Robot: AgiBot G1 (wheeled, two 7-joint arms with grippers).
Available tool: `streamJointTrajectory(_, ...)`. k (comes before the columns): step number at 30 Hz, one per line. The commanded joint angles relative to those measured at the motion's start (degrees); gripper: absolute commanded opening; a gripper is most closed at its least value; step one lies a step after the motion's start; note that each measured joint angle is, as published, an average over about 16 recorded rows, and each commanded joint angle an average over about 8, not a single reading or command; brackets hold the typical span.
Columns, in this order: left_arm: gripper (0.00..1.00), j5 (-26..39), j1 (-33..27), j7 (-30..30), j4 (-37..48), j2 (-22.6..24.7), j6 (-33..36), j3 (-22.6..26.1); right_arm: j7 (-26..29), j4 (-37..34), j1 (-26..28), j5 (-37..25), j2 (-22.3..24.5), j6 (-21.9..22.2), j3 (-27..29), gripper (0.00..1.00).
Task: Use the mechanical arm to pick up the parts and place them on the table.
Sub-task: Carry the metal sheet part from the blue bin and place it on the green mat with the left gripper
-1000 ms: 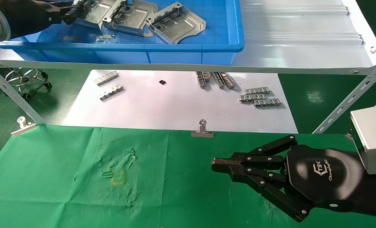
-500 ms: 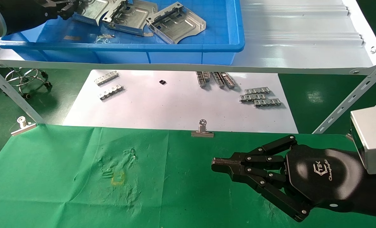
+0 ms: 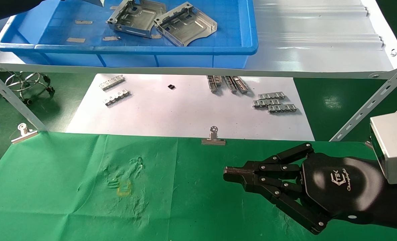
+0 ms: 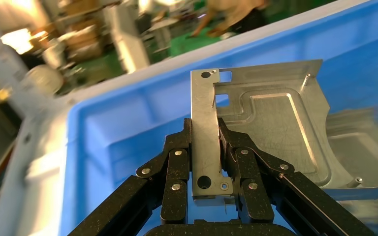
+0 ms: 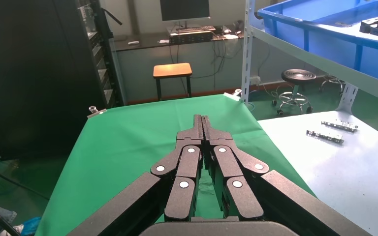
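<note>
The left gripper (image 4: 206, 147), a black linkage hand, has its jaws clamped on the folded edge of one silver stamped sheet-metal plate (image 4: 266, 123) with an embossed stepped groove, holding it above the floor of the blue plastic bin (image 4: 108, 132). In the head view this arm shows only as a dark sliver at the upper left corner of the frame, with a tip of the held plate (image 3: 96, 2) at the top edge beside it.

Two more silver stamped plates (image 3: 136, 17) (image 3: 186, 23) lie touching each other in the upper middle of the frame, inside the bin (image 3: 151, 50) on the grey metal shelf (image 3: 319, 43).

The tabletop covered in wrinkled bright green cloth (image 3: 68, 187), filling the lower half of the frame, carries none of the plates; its faint yellow mark (image 3: 124, 188) sits bare at lower left of centre. The right gripper (image 3: 230, 175) is parked well above the cloth at lower right, jaws pressed together on nothing.

So the task looks to be in its early part: the first plate is gripped and lifted but not delivered, and by my reckoning it must travel down to the cloth, after which two plates remain in the bin.

The small toothed metal strips (image 3: 273, 102) on the white sheet (image 3: 185, 110) in mid-frame play no part.
</note>
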Motion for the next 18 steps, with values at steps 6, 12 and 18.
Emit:
streamJointTrajectory(6, 0.00, -2.6, 1.1, 2.7, -2.0, -4.0, 16.9, -1.3, 0.0, 0.0, 0.0, 0.0, 0.0, 0.0, 0.0, 0.00)
streamJointTrajectory(12, 0.00, -3.9, 1.8, 5.8, -1.8, -6.1, 27.2, -1.9, 0.0, 0.0, 0.0, 0.0, 0.0, 0.0, 0.0, 0.00)
streamJointTrajectory(18, 0.00, -3.6, 2.7, 10.6, -2.7, -8.2, 35.8, -1.4, 0.0, 0.0, 0.0, 0.0, 0.0, 0.0, 0.0, 0.00)
